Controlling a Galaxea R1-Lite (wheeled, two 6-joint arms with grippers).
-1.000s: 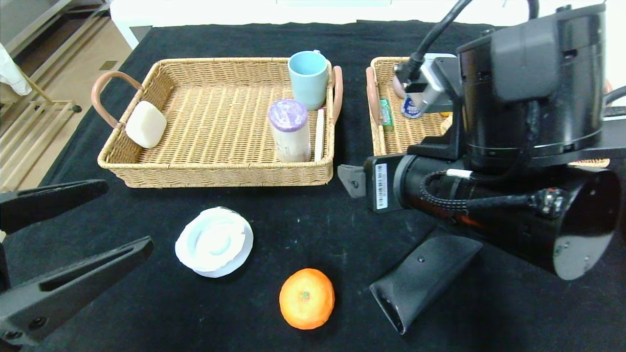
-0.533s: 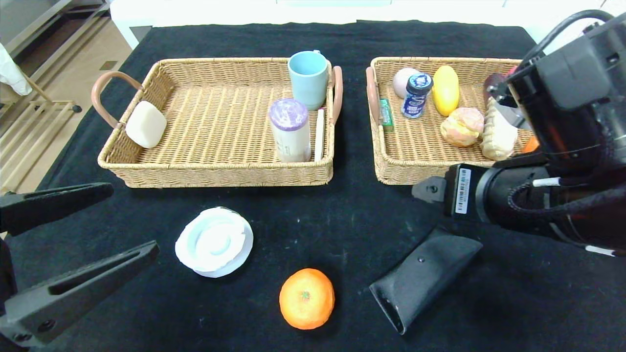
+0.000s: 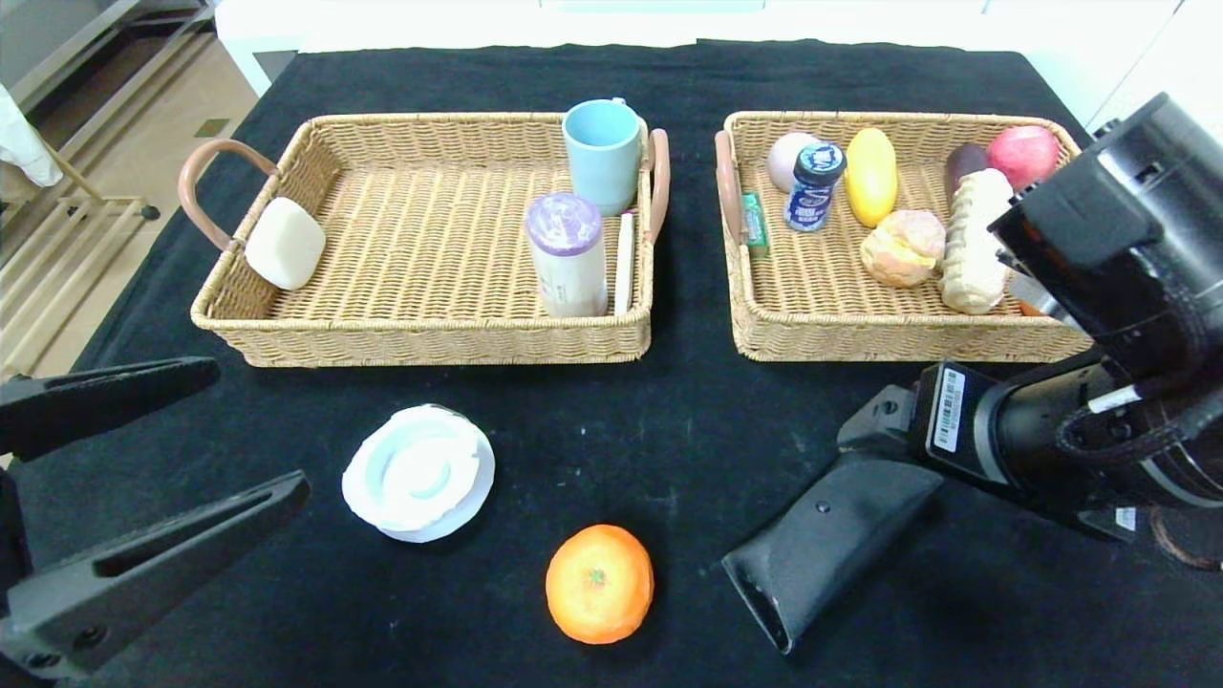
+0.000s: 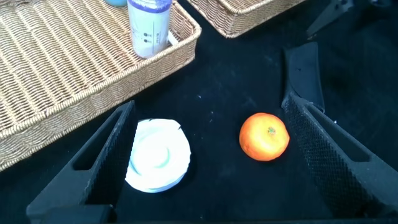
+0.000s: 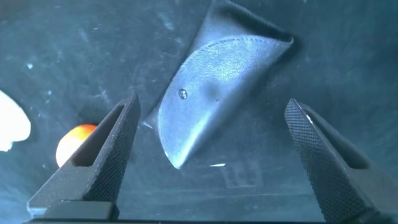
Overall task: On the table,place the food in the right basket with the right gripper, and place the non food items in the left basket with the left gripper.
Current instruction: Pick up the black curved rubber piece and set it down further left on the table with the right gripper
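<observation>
- The right claw (image 5: 208, 155) hangs spread wide and empty above the black pouch (image 3: 829, 535), on the table's near right.
- The left claw (image 4: 211, 165) is also spread and empty at the near left.
- The orange (image 3: 599, 583) lies just left of the pouch, near the white lid (image 3: 418, 472).
- The orange looks firm, light and round, likely to roll; gripping across its middle seems safest.
- The right basket (image 3: 812, 334) sits beyond.
</observation>
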